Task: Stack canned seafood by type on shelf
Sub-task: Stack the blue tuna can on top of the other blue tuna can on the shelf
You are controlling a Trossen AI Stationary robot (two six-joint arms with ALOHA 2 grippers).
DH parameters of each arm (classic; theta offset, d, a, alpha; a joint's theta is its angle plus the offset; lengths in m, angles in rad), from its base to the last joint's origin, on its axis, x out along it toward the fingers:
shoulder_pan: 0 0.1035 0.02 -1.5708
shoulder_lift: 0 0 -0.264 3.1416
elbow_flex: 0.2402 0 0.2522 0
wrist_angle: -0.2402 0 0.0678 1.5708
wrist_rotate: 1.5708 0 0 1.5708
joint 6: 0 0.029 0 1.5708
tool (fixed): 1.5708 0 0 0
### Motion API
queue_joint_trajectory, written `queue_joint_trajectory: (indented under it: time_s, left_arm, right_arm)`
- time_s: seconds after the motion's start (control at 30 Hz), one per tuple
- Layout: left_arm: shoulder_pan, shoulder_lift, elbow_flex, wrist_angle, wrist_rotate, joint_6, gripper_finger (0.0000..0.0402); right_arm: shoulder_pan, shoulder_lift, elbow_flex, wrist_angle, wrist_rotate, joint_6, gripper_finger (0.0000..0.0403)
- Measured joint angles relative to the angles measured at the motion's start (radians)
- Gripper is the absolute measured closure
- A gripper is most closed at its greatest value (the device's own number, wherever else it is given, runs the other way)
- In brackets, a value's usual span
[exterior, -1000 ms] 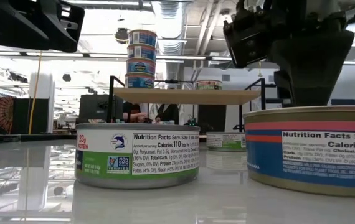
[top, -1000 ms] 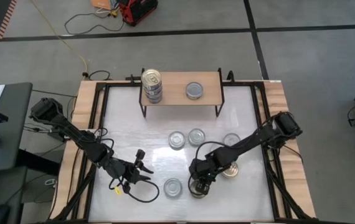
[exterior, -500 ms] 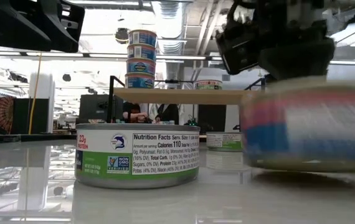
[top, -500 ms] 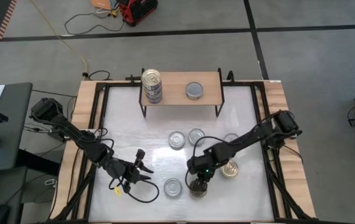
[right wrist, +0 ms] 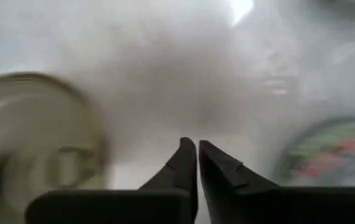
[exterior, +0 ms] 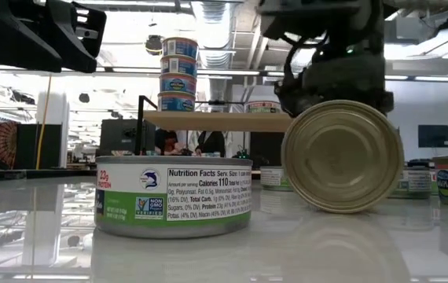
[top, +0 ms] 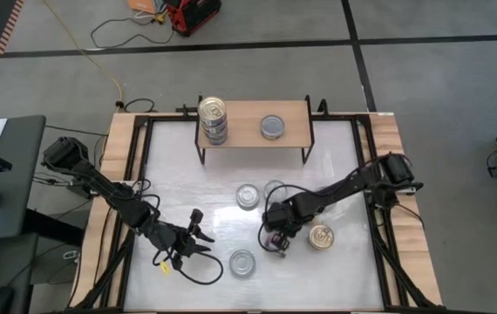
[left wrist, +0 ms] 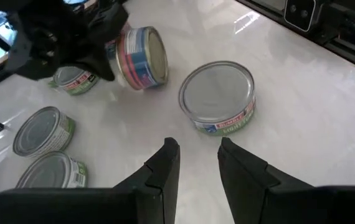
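The right pincer hangs low over the near-middle of the desk with its fingers pressed together, pinching nothing; just beside it a red-and-blue-labelled can is tipped on its side, its gold end facing the low camera and its edge on the desk, though whether the pincer touches it I cannot tell; a gold-topped can stands upright just to the right of the pincer; a silver-topped can with a green label stands nearer the front edge, and two more cans stand side by side between the pincer and the shelf; the shelf sits at the far edge of the desk, carrying a stack of cans at its left end and a single silver-topped can near its middle; the left pincer waits over the front left of the desk, its fingers slightly spread and empty, pointing toward the front silver-topped can.
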Motion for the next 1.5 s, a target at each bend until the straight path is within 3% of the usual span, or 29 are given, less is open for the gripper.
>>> queue_joint_trajectory:
  time_s: [0.2,0.4,0.53,0.63,0.9,1.23,1.5]
  left_arm:
    - [0.0,0.0,0.0,0.002,-0.099,-0.03,0.0297]
    - [0.0,0.0,0.0,0.003,-0.124,-0.029,0.0282]
    - [0.0,0.0,0.0,0.003,-0.149,-0.029,0.028]
    - [0.0,0.0,0.0,0.003,-0.185,-0.038,0.028]
    - [0.013,0.0,0.0,0.005,-0.239,-0.077,0.028]
    - [0.033,0.0,0.0,0.004,-0.2,-0.158,0.028]
    - [0.032,-0.058,0.0,-0.021,-0.164,-0.182,0.028]
  right_arm:
    - [-0.012,-0.078,0.044,-0.075,0.097,-0.079,0.0285]
    - [0.004,-0.181,0.094,-0.075,0.119,-0.101,0.017]
    - [0.07,-0.185,0.149,-0.026,0.181,-0.114,0.0098]
    - [0.148,-0.134,0.214,-0.026,0.269,-0.164,0.0068]
    - [0.286,0.053,0.383,-0.211,0.454,-0.103,0.0056]
    - [0.343,0.127,0.411,-0.248,0.473,0.045,0.0054]
    - [0.34,0.177,0.412,-0.21,0.485,0.047,0.0025]
